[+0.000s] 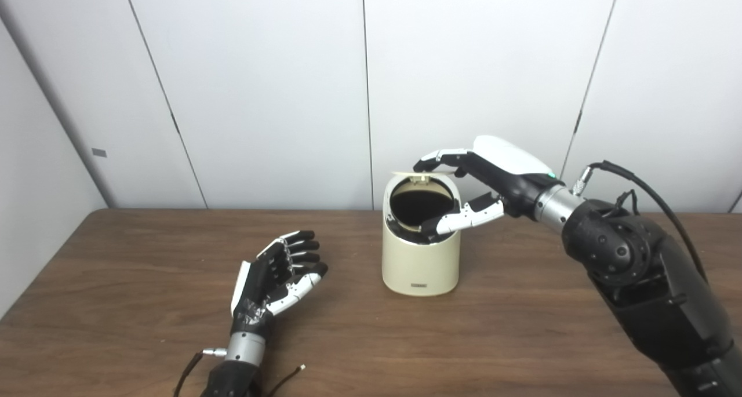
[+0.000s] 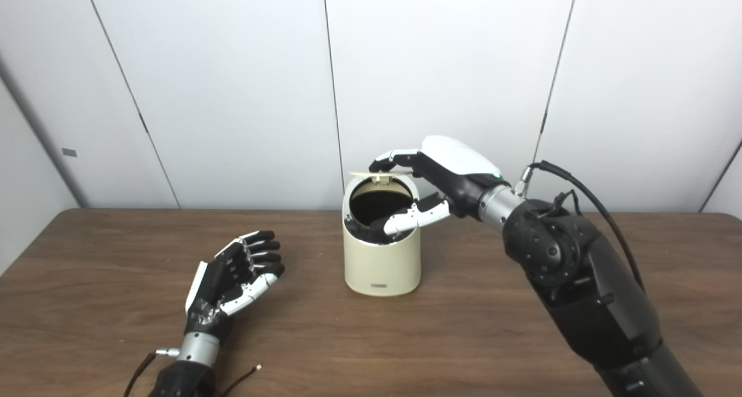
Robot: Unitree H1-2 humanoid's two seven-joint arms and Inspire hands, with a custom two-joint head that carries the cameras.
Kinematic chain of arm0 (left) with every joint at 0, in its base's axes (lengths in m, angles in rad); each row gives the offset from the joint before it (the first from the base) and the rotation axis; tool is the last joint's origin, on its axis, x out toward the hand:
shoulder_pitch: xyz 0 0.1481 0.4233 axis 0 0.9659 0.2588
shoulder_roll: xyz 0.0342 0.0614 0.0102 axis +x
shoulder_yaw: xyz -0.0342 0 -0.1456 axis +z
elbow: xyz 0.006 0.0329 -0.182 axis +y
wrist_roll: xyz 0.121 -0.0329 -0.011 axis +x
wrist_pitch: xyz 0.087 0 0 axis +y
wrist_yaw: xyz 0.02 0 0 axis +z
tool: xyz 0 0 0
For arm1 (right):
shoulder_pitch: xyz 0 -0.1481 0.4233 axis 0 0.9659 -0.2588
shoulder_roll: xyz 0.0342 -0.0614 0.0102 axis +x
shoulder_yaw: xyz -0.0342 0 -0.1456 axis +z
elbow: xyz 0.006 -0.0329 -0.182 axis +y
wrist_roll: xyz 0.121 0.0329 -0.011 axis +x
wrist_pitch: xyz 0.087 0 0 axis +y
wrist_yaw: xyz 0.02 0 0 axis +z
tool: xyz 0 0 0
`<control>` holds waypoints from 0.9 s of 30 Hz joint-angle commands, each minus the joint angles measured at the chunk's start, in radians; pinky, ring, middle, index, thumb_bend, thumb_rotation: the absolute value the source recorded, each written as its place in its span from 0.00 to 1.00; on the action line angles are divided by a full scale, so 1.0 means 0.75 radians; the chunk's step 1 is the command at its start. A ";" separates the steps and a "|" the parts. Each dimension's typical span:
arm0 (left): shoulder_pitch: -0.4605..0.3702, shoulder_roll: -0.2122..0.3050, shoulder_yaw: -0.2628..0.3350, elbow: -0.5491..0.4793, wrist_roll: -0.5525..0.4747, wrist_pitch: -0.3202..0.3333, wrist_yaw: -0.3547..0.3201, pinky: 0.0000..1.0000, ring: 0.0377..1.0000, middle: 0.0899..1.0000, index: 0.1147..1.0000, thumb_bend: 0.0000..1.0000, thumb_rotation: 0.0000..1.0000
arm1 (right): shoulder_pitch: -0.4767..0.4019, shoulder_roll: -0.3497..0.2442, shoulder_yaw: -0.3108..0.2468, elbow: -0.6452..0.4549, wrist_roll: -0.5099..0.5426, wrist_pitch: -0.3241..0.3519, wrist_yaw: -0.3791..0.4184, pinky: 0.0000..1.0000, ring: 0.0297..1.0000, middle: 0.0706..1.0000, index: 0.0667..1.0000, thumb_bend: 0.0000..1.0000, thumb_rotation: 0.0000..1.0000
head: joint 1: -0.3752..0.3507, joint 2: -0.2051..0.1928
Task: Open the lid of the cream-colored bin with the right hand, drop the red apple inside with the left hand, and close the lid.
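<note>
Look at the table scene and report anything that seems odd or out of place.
The apple is nowhere in view. The left hand hovers part open and empty above the table, while the right hand is at the bin, whose lid is up.

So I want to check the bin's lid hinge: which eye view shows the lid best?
The left eye view, slightly: the lid stands raised behind the cream bin, its hinge tab clear of the right hand. The right eye view shows the same lid edge-on, no better.
</note>
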 commanded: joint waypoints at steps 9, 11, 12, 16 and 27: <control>0.078 -0.015 -0.017 0.050 0.005 0.000 -0.003 0.55 0.63 0.66 0.69 0.62 0.13 | -0.035 -0.028 -0.021 -0.089 -0.030 -0.087 0.000 0.77 0.89 0.78 0.76 0.67 0.61 | 0.007 0.015; 0.080 -0.015 -0.017 0.045 0.005 0.005 -0.004 0.54 0.63 0.66 0.69 0.62 0.13 | -0.031 -0.029 -0.021 -0.094 -0.033 -0.096 0.002 0.77 0.89 0.78 0.76 0.67 0.60 | 0.007 0.019; 0.080 -0.015 -0.016 0.044 -0.001 0.006 -0.007 0.54 0.63 0.66 0.69 0.62 0.12 | -0.029 -0.033 -0.016 -0.097 -0.045 -0.104 0.002 0.78 0.89 0.77 0.76 0.68 0.60 | 0.007 0.019; 0.080 -0.015 -0.014 0.045 -0.003 0.011 -0.007 0.55 0.64 0.66 0.69 0.62 0.11 | -0.024 -0.044 0.000 -0.101 -0.094 -0.142 0.001 0.80 0.89 0.76 0.76 0.69 0.59 | 0.007 0.019; 0.084 -0.016 -0.017 0.031 0.007 0.017 -0.003 0.54 0.63 0.66 0.69 0.62 0.12 | -0.019 -0.069 0.045 -0.130 -0.223 -0.200 0.067 0.99 0.93 0.75 0.76 0.71 0.65 | 0.016 0.039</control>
